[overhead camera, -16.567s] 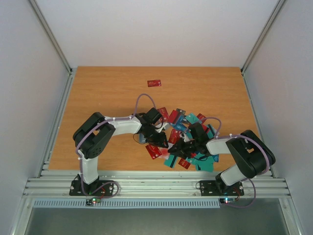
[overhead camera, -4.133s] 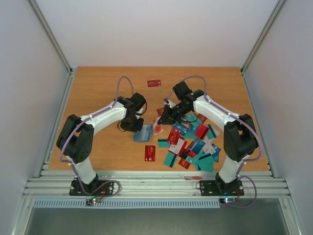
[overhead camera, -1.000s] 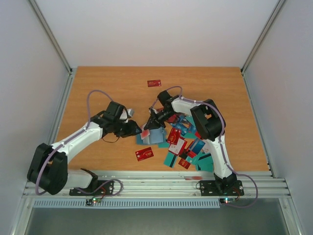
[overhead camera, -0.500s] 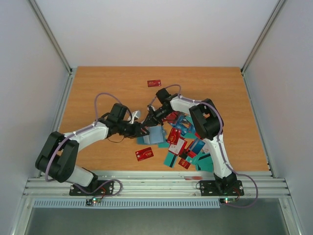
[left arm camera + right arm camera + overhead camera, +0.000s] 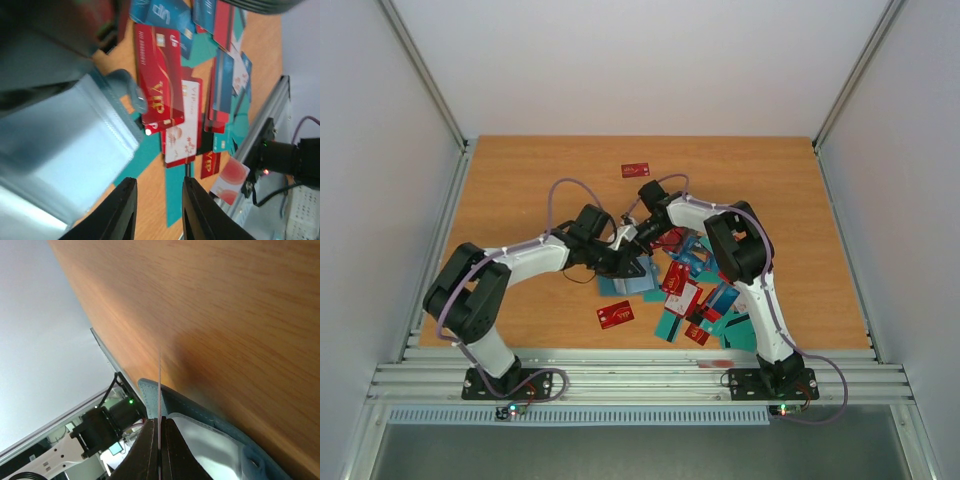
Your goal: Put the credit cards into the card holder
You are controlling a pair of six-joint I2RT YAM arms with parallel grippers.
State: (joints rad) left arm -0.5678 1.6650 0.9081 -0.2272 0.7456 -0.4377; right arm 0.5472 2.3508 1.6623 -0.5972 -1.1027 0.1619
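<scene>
The right gripper [image 5: 159, 424] is pinched shut on a card [image 5: 159, 385]. Its own wrist camera sees the card edge-on, as a thin line standing out past the fingertips over the tabletop [image 5: 225, 315]. Right by those fingertips lies the holder [image 5: 200, 437], spread open, with its teal rim and pale inner pocket showing. The overhead view cannot make out the held card, but it shows both grippers close together at the holder's far edge.

The left gripper [image 5: 159, 184] stands partly open with nothing between its fingers. In its wrist view the holder's greyish pockets lie to one side of it. Ahead of it is a heap of cards [image 5: 220, 75], with a red VIP one on top.

Only the overhead view shows two red cards apart from the heap. The far card [image 5: 636, 170] lies well beyond both grippers. The near card [image 5: 615, 315] lies on their base side.
</scene>
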